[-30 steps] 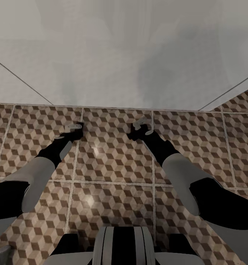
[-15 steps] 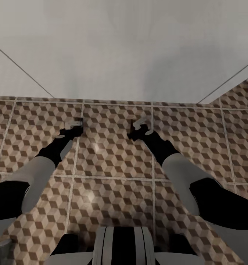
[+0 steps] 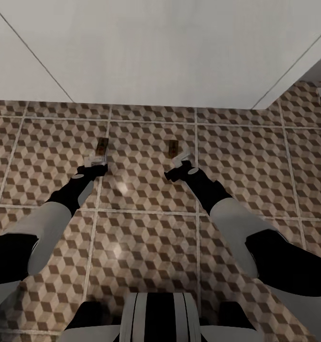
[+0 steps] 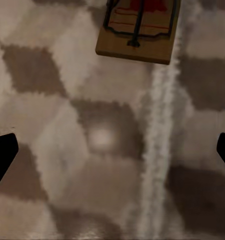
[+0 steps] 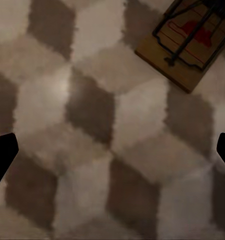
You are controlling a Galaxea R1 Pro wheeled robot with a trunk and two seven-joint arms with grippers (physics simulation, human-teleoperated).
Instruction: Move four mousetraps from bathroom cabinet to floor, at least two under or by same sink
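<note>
While head view blurs mousetraps [image 3: 102, 145] on bathroom floor [image 3: 146, 228], wrist views reveal wire; left claw [image 3: 96, 163], right claw [image 3: 185, 161] spread, empty.

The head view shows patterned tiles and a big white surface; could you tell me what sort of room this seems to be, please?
Probably a bathroom or similar tiled room: a cube-patterned tiled floor with pale grout meets a large plain white surface. Two mousetraps lie on the tiles ahead of the open left gripper and right gripper.

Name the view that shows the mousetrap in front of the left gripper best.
Left wrist view: the mousetrap fills the frame edge, its wire bar and red print clear, lying flat on the bathroom floor. In the head view it is a small brown sliver beyond the left gripper.
</note>
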